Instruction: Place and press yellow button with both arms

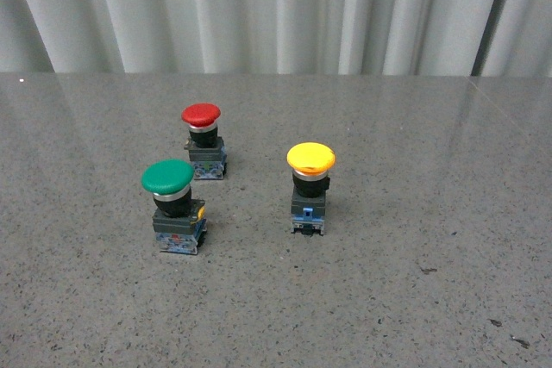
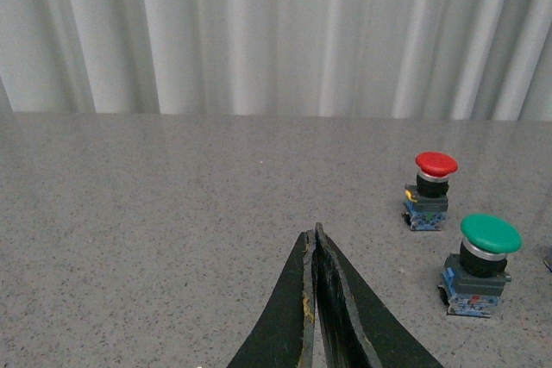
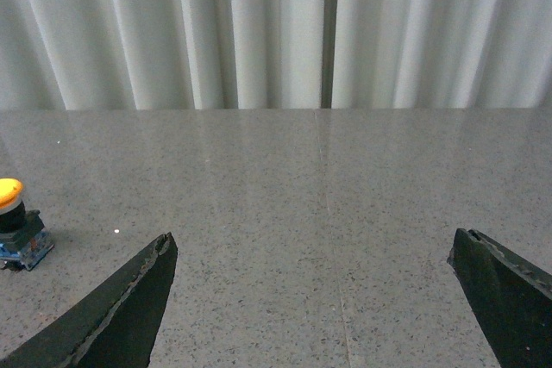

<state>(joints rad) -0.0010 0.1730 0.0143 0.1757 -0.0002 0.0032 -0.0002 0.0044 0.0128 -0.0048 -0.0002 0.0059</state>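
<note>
The left gripper point(image 2: 314, 237) has its two dark, tapered fingers pressed together into one thin wedge with nothing between them. It hangs over bare table point(image 1: 431, 170), and its wrist view shows two of the buttons well apart from its tips. The table is a grey, fine-speckled, stone-like slab with a faint sheen. Its far edge runs straight across and meets a pale curtain point(image 1: 259, 6) hanging in soft vertical pleats. No arm shows in the front view. Furthest left and nearest of the three stands the green button point(image 1: 175, 208), upright, with a smooth domed mushroom cap over a silver collar, a black body and a blocky base. A little right of it and further back stands the red button point(image 1: 203, 140), of the same build with a smaller-looking cap. A clear strip of table separates the two. Right of both, near the middle of the table, the yellow button point(image 1: 310, 187) stands upright on its own. It has a glossy round yellow cap, a silver collar, a black body and a blue-grey base, and it touches neither neighbour. There is open surface on every side of it, with the widest stretch running off to the right, where only a few small dark flecks point(image 1: 427, 271) mark the near part of the slab. The right gripper point(image 3: 312, 239) has its fingers spread wide and holds nothing. Their rough, worn inner edges frame empty table, and the yellow button sits at the very border of that wrist view, well apart from either finger.
</note>
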